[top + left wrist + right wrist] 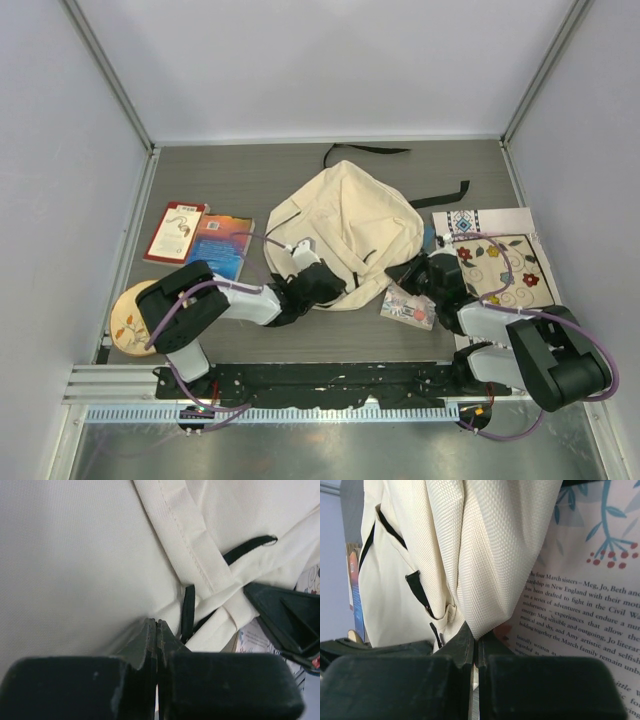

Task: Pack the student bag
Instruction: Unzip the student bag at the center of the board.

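Student bag: cream backpack (350,215) slumped flat at mid-bench, black straps (365,150) trailing off its far side, near edge facing the arms
Left jaws: left gripper (157,625) clenched tight, tips buried in the cream cloth; a crease runs to the tips, so a thin pinch of fabric looks caught
Right jaws: right gripper (476,635) clamped on a hanging fold of the same cloth, seen feeding straight down between the tips
Why held so: both arms have the near edge, one at each side; judged as a two-point hold to lift or spread the mouth so things can go in. No opening shows yet
Bench: grey surface (240,180), walled on three sides
Left of the bag: red book (175,231) and blue book (220,247) side by side, round wooden disc (128,320) nearer the left base; all apart from the bag
Right of the bag: flowered book (505,265), partly under the right arm; small printed book (408,308) just beside the right jaws
In the way: both arms busy with cloth, so neither is free to fetch a book; the small book lies close under the right wrist and could be dragged if the bag is pulled
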Motion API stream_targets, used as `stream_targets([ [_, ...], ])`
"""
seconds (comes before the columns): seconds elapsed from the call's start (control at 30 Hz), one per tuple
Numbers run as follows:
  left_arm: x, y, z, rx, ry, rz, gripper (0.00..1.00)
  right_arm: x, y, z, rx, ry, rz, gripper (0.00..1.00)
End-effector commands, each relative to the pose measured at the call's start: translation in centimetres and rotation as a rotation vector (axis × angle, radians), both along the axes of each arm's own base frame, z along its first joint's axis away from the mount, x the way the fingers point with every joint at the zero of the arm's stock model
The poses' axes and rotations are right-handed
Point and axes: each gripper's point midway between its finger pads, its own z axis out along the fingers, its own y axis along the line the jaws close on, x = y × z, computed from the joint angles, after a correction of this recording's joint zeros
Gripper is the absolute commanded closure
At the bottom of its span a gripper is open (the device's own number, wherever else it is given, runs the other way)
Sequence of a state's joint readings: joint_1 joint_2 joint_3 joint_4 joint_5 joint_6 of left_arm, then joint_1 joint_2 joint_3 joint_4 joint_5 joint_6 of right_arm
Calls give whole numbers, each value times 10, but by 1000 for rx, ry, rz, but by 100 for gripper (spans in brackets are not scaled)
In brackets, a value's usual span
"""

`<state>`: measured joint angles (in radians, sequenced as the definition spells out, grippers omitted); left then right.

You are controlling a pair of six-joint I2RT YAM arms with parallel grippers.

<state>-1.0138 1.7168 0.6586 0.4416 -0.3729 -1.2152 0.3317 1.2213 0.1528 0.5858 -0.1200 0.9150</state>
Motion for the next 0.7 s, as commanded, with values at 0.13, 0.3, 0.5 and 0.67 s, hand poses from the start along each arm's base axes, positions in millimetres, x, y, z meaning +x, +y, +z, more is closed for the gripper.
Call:
stream_targets([
  [0.13, -33, 42, 0, 86, 7, -66, 100, 45, -20, 28, -82, -55, -94, 99],
  [0.3, -37, 63, 7, 110, -19, -42, 100, 50, -18, 25, -76, -53, -88, 99],
  [0.5, -37, 79, 14, 160, -34, -15, 100, 52, -24, 21, -80, -41, -89, 99],
  [0.67, -36, 87, 24, 180, -62, -6, 100, 54, -16, 30, -41, -56, -29, 95],
])
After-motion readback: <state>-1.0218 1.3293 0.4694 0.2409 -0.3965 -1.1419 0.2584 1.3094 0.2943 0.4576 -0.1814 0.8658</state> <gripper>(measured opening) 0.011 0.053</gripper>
